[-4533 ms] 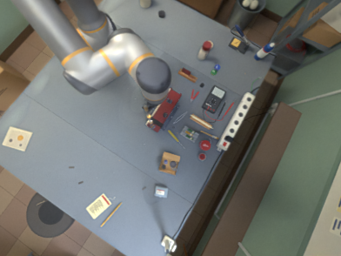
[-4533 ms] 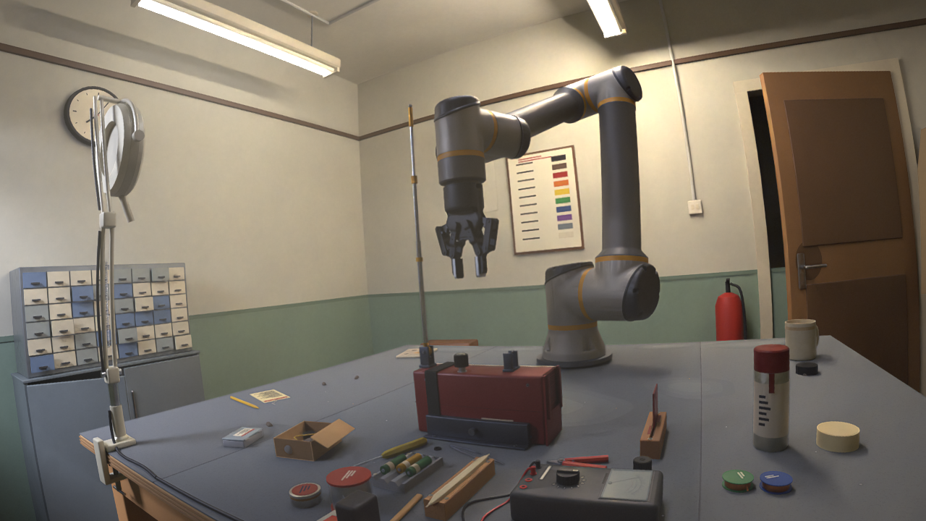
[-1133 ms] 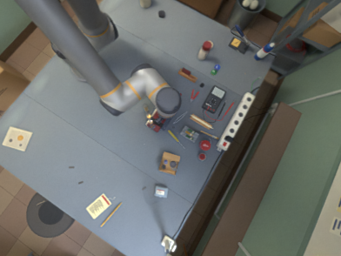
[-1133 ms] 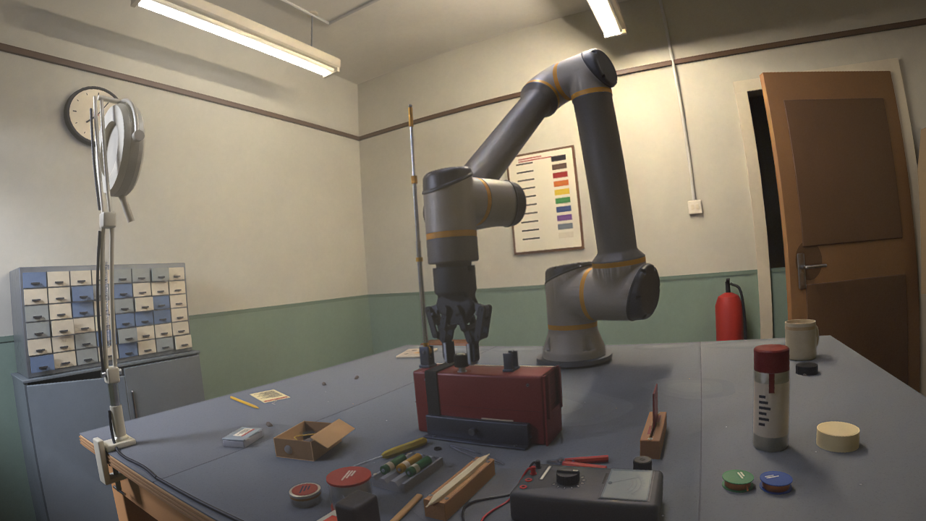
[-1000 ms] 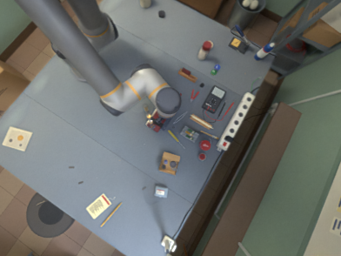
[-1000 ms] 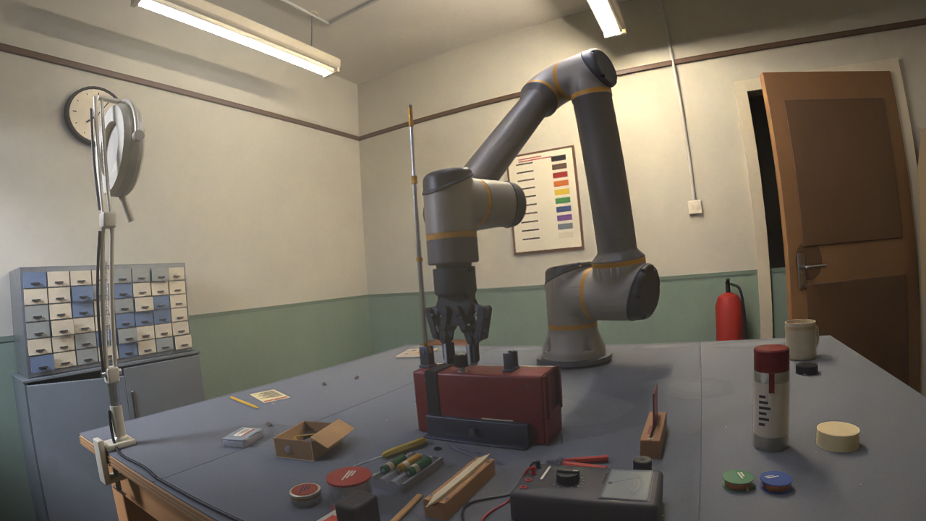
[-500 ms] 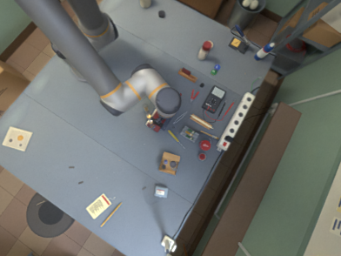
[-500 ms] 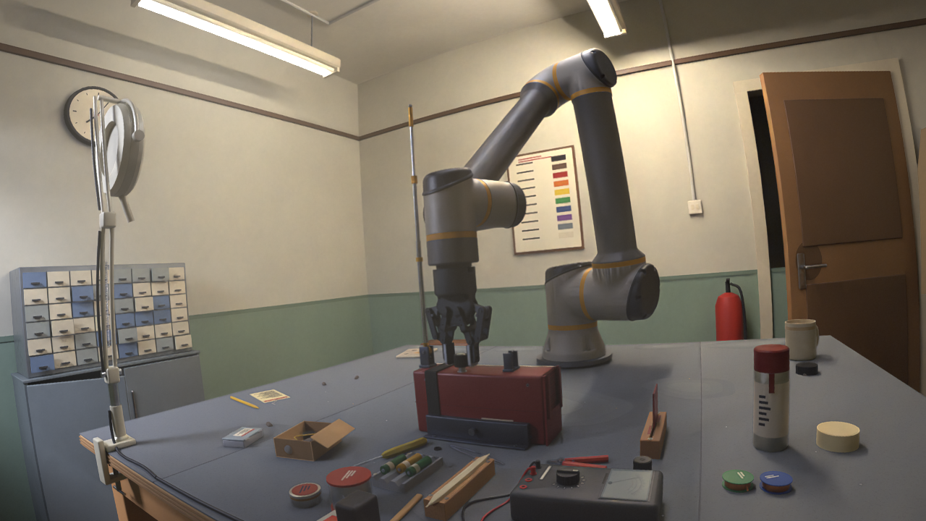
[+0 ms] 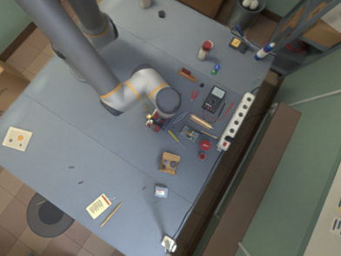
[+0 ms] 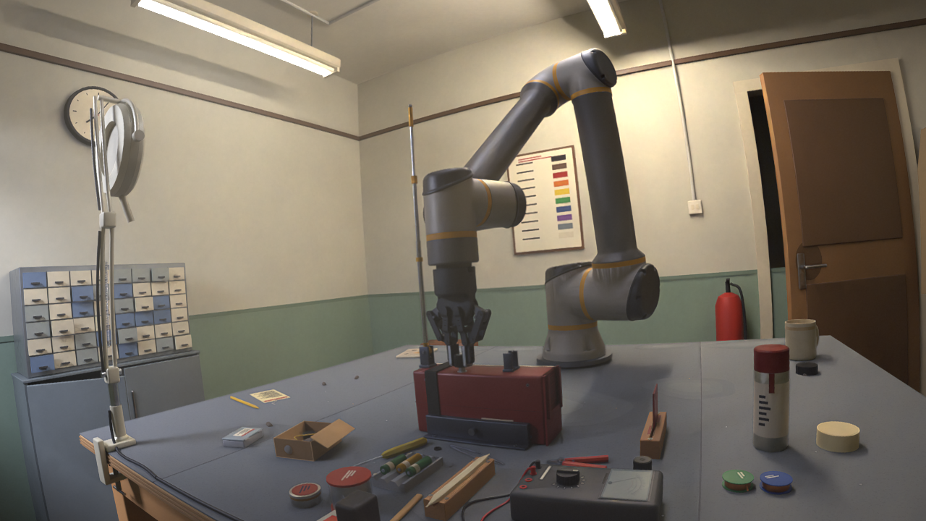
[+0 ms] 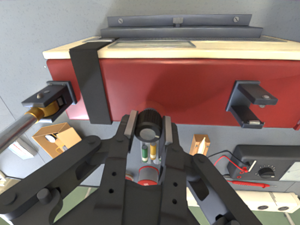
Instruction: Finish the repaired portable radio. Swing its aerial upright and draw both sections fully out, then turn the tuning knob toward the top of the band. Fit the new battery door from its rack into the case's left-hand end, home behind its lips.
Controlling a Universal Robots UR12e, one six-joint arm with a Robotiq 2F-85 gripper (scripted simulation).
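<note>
The black ribbed tuning knob (image 11: 147,129) stands on top of the red radio (image 10: 487,400), and my gripper (image 11: 147,128) reaches straight down with a finger pad against each side of it, gripping it. The aerial (image 10: 416,227) stands upright from its hinge at the radio's left end, both sections drawn far out. The battery door (image 10: 654,408) is a thin reddish plate standing upright in a small wooden rack to the radio's right, apart from it. The radio's left-hand end is in view.
The aerial rises close beside my wrist on the left. A clip bracket (image 11: 249,103) sticks up from the radio's top to the right. In front lie a multimeter (image 10: 586,492), open cardboard box (image 10: 311,439), screwdrivers and tins; a spray can (image 10: 770,406) stands far right.
</note>
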